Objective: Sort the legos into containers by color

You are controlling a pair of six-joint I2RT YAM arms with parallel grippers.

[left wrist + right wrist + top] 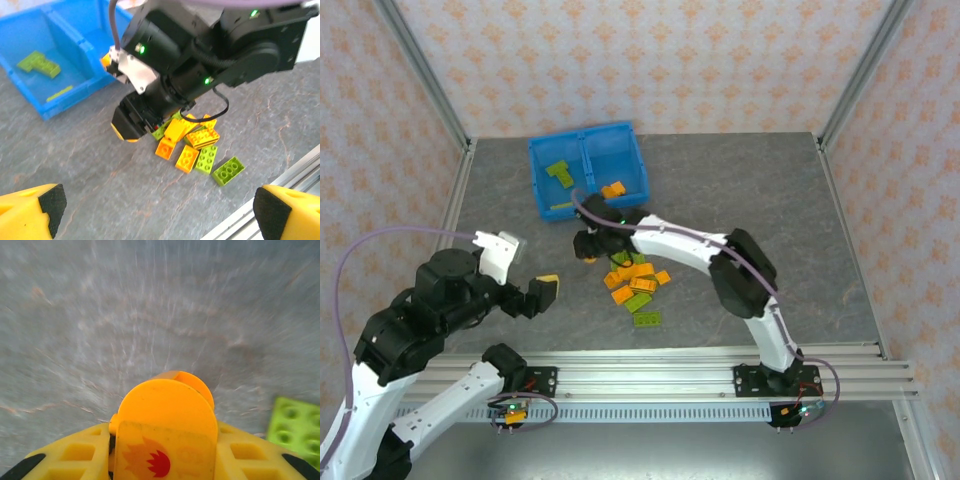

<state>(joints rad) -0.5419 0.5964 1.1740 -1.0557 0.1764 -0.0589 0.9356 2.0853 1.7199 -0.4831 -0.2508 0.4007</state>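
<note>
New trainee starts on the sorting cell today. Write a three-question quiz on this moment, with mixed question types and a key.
1. True or false: the left gripper stands wide open, holding nothing.
2. What sits between the fingers of the right gripper? A) a green brick B) the round orange piece C) nothing
3. Fill in: in the top view, the bricks in the left compartment of the blue tray are ____.
Key: 1 true; 2 B; 3 green.
</note>
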